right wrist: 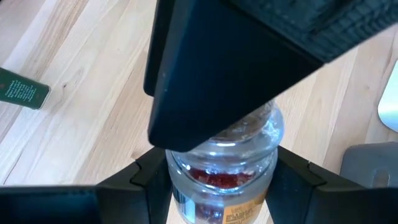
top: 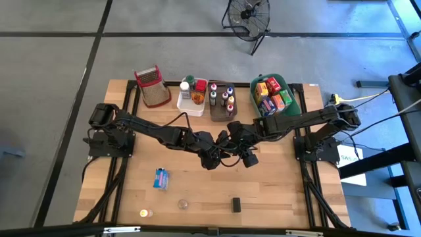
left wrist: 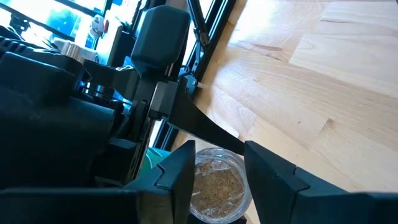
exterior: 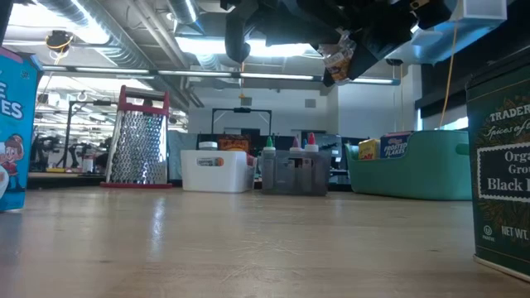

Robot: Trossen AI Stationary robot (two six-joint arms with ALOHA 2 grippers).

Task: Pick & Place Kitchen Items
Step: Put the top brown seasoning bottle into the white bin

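A small clear spice jar (right wrist: pixel 224 165) with red contents and a yellow label hangs over the middle of the table, between both grippers. My left gripper (left wrist: pixel 214 183) and my right gripper (right wrist: pixel 221 186) meet there, each shut on the jar (exterior: pixel 335 60); in the high view the left gripper (top: pixel 219 147) and the right gripper (top: pixel 239 147) hide it. Loose items lie near the front edge: a blue box (top: pixel 160 178), two little jars (top: pixel 183 205) (top: pixel 145 212) and a dark tin (top: pixel 235 204). My left gripper has the jar's round end (left wrist: pixel 219 186) between its two fingers (left wrist: pixel 177 177), one on either side. It comes in slanting slightly down from the table's left. The jar is clear of the table. My right gripper pinches the jar's labelled body (right wrist: pixel 245 208) between its two fingers (right wrist: pixel 146 180), one on each side. The fingers slant steeply down from the table's right. My left gripper's dark finger covers the jar's other end.
Along the far edge stand a red-rimmed grater (top: pixel 150 85), a white bin (top: pixel 191 99), a grey bin (top: pixel 222 102) with bottles and a green bin (top: pixel 273 94) with boxes. Bare wood lies under the grippers. The dark tin (exterior: pixel 501 182) and blue box (exterior: pixel 12 124) flank the low view.
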